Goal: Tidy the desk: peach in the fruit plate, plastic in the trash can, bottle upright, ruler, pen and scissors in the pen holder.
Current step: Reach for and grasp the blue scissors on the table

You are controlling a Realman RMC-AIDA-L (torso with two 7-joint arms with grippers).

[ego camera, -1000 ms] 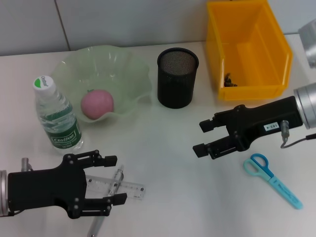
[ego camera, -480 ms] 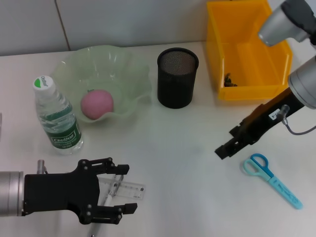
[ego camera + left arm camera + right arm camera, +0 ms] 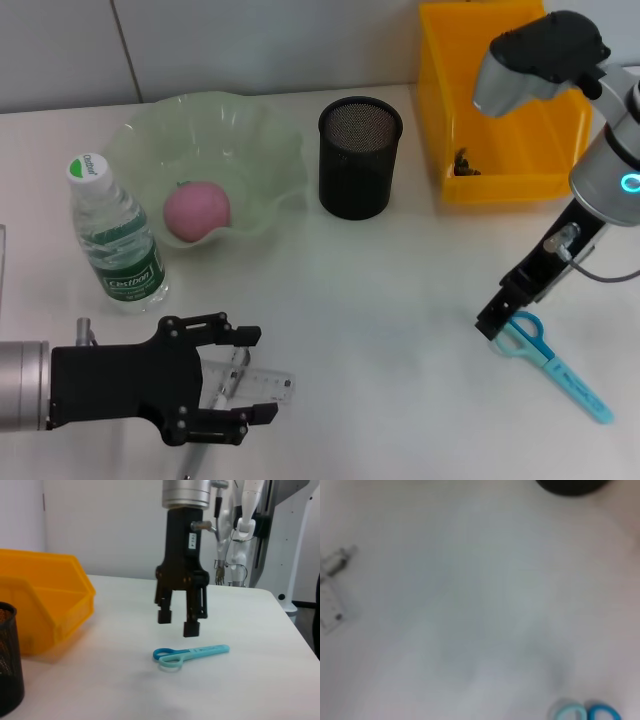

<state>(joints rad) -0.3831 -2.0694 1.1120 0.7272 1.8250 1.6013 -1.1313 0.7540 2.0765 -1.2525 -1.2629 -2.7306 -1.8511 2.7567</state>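
The pink peach (image 3: pixel 197 210) lies in the green fruit plate (image 3: pixel 270 140). The water bottle (image 3: pixel 115 240) stands upright. The black mesh pen holder (image 3: pixel 359 158) is empty. The clear ruler (image 3: pixel 272 383) and the pen (image 3: pixel 229 372) lie on the table below my open left gripper (image 3: pixel 255 373). My right gripper (image 3: pixel 495 325) points down, open, just above the ring handles of the blue scissors (image 3: pixel 555 370). The left wrist view shows it (image 3: pixel 177 622) hovering over the scissors (image 3: pixel 190 654). The right wrist view shows the scissor handles (image 3: pixel 582 712).
The yellow bin (image 3: pixel 560 120) at the back right holds a small dark scrap (image 3: pixel 462 160). The bin (image 3: pixel 40 605) and pen holder (image 3: pixel 7 670) show in the left wrist view. The right wrist view shows the ruler (image 3: pixel 330 610) and the pen holder's edge (image 3: pixel 572 485).
My right arm swung from lying level to pointing down and moved right, over the scissors. My left gripper shifted forward a little over the ruler and pen.
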